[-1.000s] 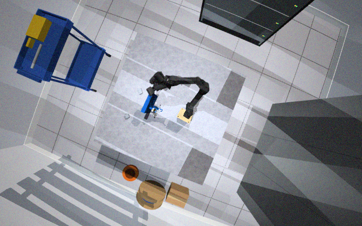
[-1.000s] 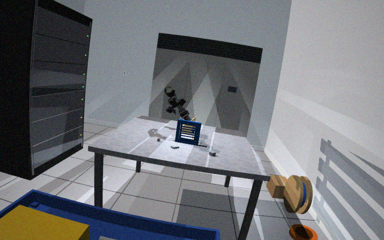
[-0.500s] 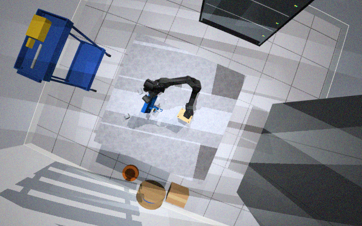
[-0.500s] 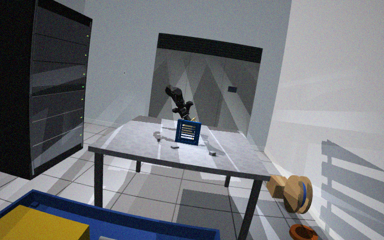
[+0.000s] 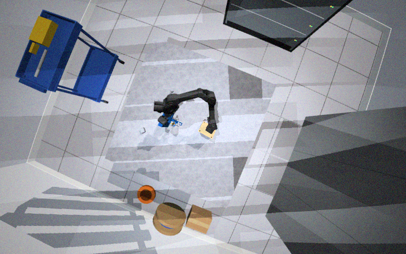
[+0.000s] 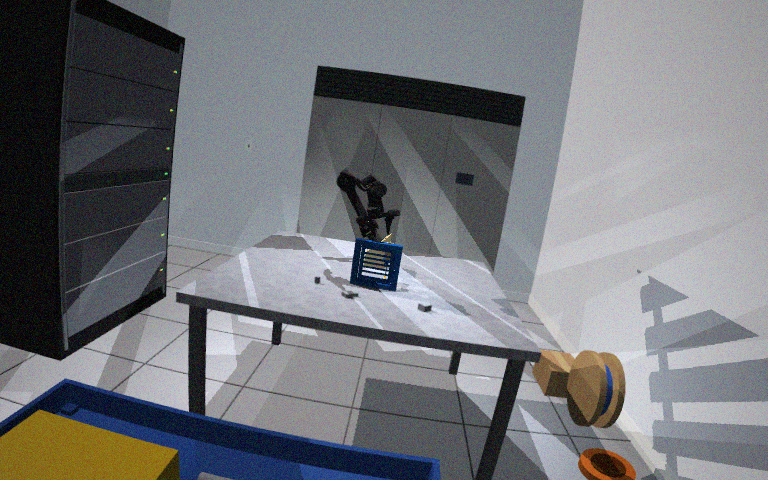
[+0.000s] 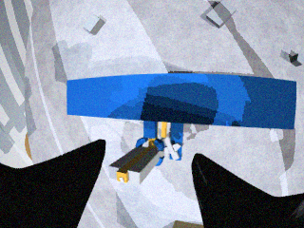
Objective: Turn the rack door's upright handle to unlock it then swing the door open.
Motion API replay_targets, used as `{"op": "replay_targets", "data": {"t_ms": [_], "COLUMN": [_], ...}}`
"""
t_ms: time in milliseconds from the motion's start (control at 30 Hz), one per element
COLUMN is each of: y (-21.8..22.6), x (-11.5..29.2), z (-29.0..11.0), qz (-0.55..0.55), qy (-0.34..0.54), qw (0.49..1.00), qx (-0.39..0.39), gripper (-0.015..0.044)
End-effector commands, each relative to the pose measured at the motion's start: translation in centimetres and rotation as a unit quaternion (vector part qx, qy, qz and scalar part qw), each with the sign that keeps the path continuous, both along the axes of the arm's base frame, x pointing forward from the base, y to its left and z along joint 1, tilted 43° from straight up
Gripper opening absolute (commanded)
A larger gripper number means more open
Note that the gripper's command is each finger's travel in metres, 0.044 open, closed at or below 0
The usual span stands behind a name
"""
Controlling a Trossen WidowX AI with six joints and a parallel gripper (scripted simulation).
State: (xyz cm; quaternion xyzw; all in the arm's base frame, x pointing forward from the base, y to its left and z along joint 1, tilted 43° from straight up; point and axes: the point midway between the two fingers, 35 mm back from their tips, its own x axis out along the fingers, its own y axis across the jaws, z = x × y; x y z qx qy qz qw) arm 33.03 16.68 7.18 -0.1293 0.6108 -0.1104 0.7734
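The blue rack frame (image 6: 355,264) (image 7: 90,97) stands upright on the table; slats show in its window in the exterior view. In the wrist view its top runs across the middle. Below it there, a grey bar with an orange tip, apparently the handle (image 7: 147,159), sticks out on the side nearer the arm's base, beside narrow blue brackets and small white parts. My gripper (image 7: 150,154) is open above the frame. The bar shows in the gap between its fingers, nearer the left one, with neither seen touching it. Depth and the door's angle cannot be told; the arm partly hides the frame from above.
Small grey blocks (image 5: 142,130) (image 6: 424,307) (image 6: 349,294) (image 7: 95,24) lie on the table (image 6: 271,268) beyond the frame. The arm stands on a tan base plate (image 5: 204,134). A blue cart (image 5: 95,65), a dark cabinet (image 5: 257,35) and an orange ring-shaped object (image 5: 146,186) stand off the table.
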Motion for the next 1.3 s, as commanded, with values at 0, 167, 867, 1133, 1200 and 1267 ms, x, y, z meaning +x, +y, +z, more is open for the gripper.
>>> {"op": "replay_targets", "data": {"t_ms": [0,167,867,1133,1200,1267], "y": [0.6,1.3,2.6,1.7,1.5,1.3], "x": [-0.8,-1.8,-3.9,-3.7,-3.6,-3.6], "z": [-1.1,-2.1,-4.2,-5.2,-5.4,-5.7], "qz": [-0.005,-0.006,0.015,0.015,0.015,0.015], "qy": [0.023,0.045,0.097,0.097,0.097,0.097], "qw": [0.999,0.995,0.976,0.976,0.976,0.976], "qx": [-0.041,-0.087,-0.197,-0.197,-0.197,-0.197], "gripper": [0.0281,0.0281,0.0281,0.0281,0.0281,0.0281]}}
